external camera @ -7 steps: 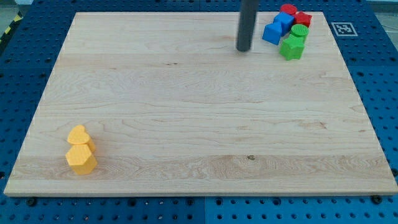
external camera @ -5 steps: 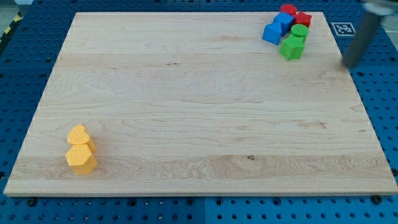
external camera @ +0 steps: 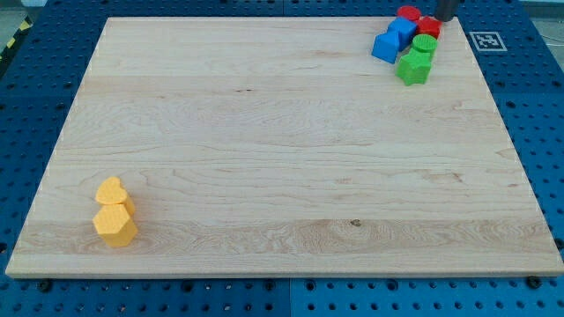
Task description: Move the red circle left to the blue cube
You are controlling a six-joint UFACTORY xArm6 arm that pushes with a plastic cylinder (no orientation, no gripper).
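On the wooden board [external camera: 282, 176], nearest the view's bottom left, two yellow blocks sit touching — a yellow hexagonal block [external camera: 115, 226] in front and a yellow heart-shaped block [external camera: 113, 192] just behind it, both well apart from the business at hand.

Across a long stretch of bare wood, at the view's top right corner, the other blocks crowd together. A green block [external camera: 412, 67] sits in front with a second green block [external camera: 425, 44] touching it behind; the blue cube [external camera: 385, 46] lies at the cluster's left with another blue block [external camera: 402, 31] against it. The red circle [external camera: 408, 13] sits at the very back, pressed against that blue block, with a second red block [external camera: 429, 25] just to its right (its shape is hard to read).

My tip [external camera: 446, 18] shows only as a dark stub at the view's top edge, just to the right of the red pair — it has no jaws to open or close and holds nothing, and whether it touches the red block I cannot tell.

The risk, as I judge it: a leftward push from here meets the second red block first, and the whole knot could shift together, carrying the blue cube off with it. The red circle could also slip off the board's far edge, which lies close behind.

Most of my rod is cut off by the frame, and the red circle's outline is partly hidden by its neighbours.
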